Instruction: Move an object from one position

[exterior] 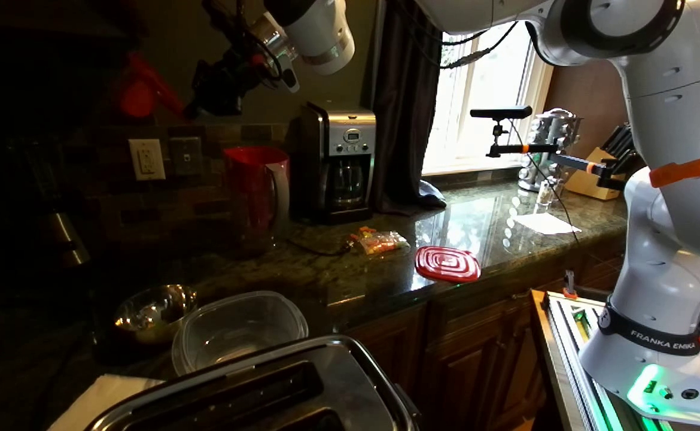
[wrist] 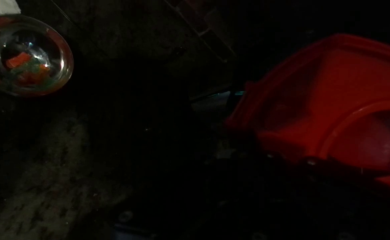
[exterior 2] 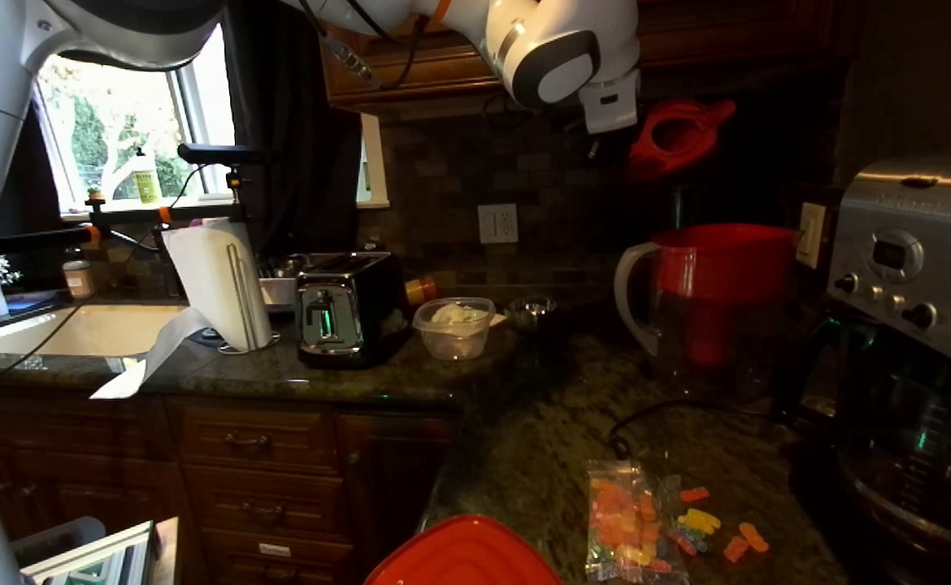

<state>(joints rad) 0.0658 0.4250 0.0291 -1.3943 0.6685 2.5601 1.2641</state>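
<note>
The object, a bright-red shallow plastic piece with a round recess or opening, hangs in the air at the upper left of an exterior view (exterior: 140,96). It also shows below the arm's wrist in an exterior view (exterior 2: 650,154) and fills the right of the wrist view (wrist: 341,83). My gripper (exterior: 191,111) is shut on its edge and holds it tilted, well above the counter. In the wrist view the fingers are very dark and blend into the shadow. A small metal bowl (exterior: 140,311) with colourful candies inside stands on the counter, at the upper left of the wrist view (wrist: 67,63).
A red-topped pitcher (exterior: 257,191) stands beside a coffee maker (exterior: 350,137). A clear container (exterior: 278,311) and a toaster (exterior: 350,371) are near the bowl. A candy bag (exterior 2: 623,520) with loose candies and a red spiral-patterned lid (exterior: 447,263) lie on the counter.
</note>
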